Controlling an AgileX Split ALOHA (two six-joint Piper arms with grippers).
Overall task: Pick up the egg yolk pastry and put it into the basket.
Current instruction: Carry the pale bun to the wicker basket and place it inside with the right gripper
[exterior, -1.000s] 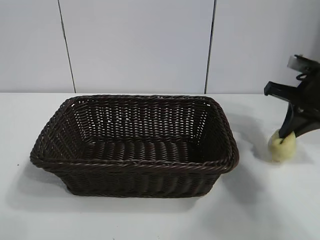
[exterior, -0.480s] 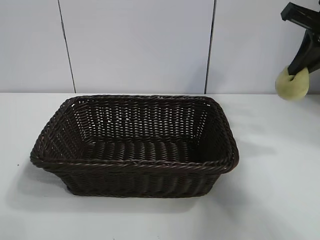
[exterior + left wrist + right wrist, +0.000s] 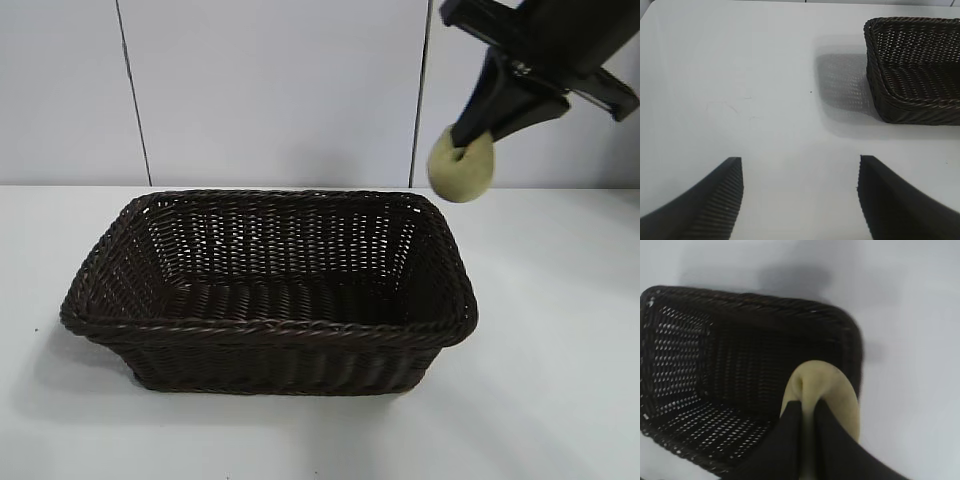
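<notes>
You had raised the right claw, pinched on the egg yolk pastry, off the tabletop to above the basket's far-right corner; release should follow.

The basket is dark brown wicker, tightly woven, with a braided rim. The pastry is pale yellow, pinched in the black right gripper. The left gripper has black ribbed fingers. Table white; wall pale grey with dark seams.
</notes>
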